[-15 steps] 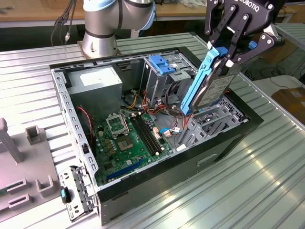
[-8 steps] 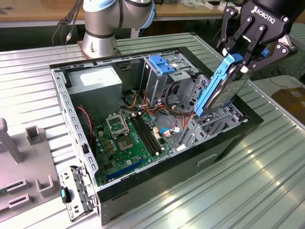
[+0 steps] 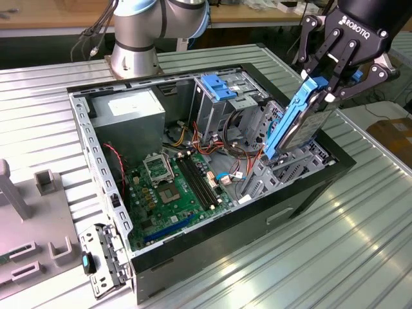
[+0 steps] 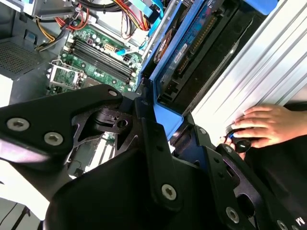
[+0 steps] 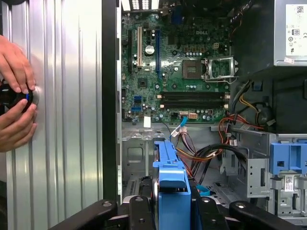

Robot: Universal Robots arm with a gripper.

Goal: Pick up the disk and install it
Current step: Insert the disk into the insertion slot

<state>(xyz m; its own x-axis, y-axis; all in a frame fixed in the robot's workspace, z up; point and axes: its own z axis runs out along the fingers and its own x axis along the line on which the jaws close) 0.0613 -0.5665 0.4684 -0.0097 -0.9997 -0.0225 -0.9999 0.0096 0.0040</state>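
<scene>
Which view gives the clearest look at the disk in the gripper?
The exterior view: the disk appears nearly whole, tilted, clamped in the gripper over the open case. The first wrist view shows its blue rail end-on; the second wrist view a close, partial underside.

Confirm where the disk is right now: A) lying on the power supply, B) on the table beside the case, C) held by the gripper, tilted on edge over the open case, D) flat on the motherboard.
C: the gripper is shut on the disk, which stands tilted on edge over the open case.
</scene>
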